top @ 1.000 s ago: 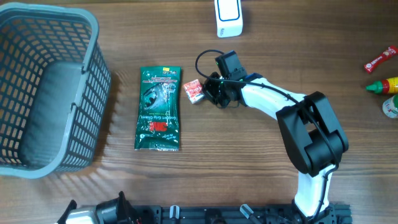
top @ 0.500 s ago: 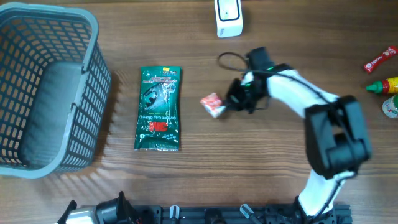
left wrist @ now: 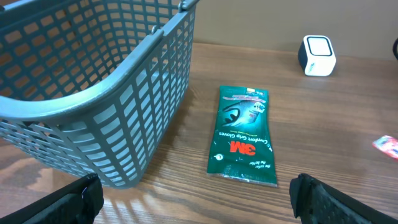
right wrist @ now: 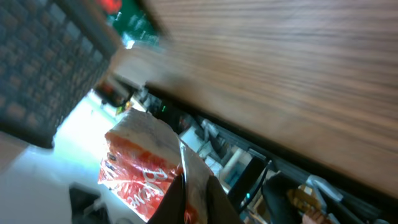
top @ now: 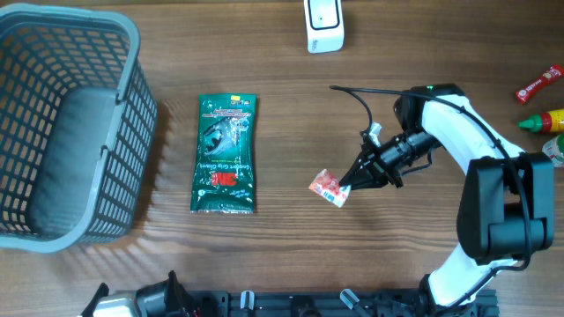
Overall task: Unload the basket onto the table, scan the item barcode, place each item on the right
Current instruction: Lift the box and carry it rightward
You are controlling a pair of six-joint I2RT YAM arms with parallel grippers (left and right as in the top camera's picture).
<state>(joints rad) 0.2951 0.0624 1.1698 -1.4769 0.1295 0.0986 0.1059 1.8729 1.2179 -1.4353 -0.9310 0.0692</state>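
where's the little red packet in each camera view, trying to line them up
Overhead: the red packet is just right of centre.
Left wrist: at the right edge, partly cut off.
Right wrist: lower left, close up.
Shared landmark: the basket, far left overhead, upper left in the left wrist view, blurred at left in the right wrist view.

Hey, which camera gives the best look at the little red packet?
The overhead view: the red packet shows whole, pinched at the tip of the right hand. The right wrist view has it close but blurred; the left wrist view catches only a sliver at its right edge.
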